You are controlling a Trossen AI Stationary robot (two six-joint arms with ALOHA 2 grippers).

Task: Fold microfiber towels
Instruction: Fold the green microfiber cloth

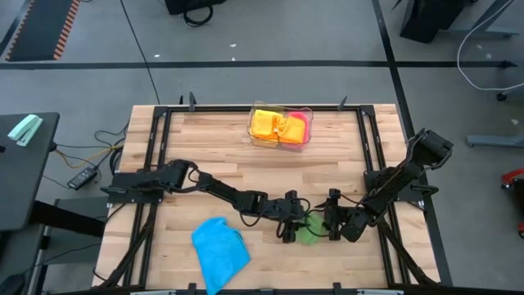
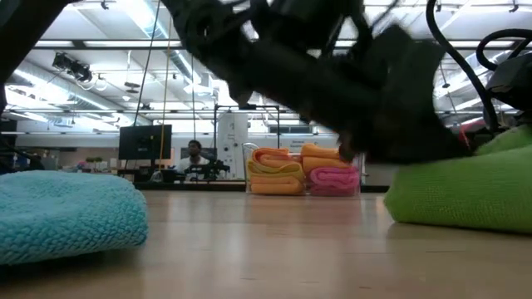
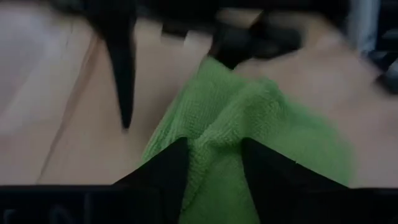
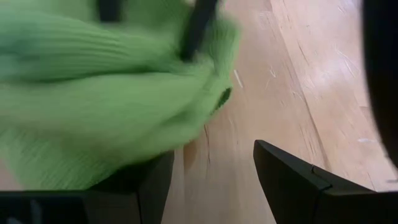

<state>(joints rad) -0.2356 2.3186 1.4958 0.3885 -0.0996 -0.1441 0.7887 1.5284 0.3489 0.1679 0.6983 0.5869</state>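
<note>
The green towel (image 1: 310, 232) is seen bunched on the table (image 1: 221, 160) near its front edge, between the two grippers. The left gripper (image 1: 291, 229) is brought to the towel's left side; in the left wrist view its fingers (image 3: 163, 169) are parted, with a raised fold of green cloth (image 3: 217, 130) lying between them and touching both, though it cannot be told for certain whether the cloth is pinched or merely straddled. The right gripper (image 1: 334, 224) is placed at the towel's right side. In the right wrist view its fingers (image 4: 292, 180) are held apart, one finger lying under the edge of the green towel (image 4: 99, 106) and the other clear over bare wood, so nothing is clamped. In the low view the green towel (image 2: 465, 191) is shown as a mound on the right, with dark arm parts blurred above it. The blue towel (image 1: 219, 251) is spread loosely at the front left of the table, well apart from both grippers. A clear tray (image 1: 254, 131) at the far edge is filled with folded orange (image 1: 264, 124), yellow (image 1: 291, 127) and pink (image 1: 301, 119) towels.
</note>
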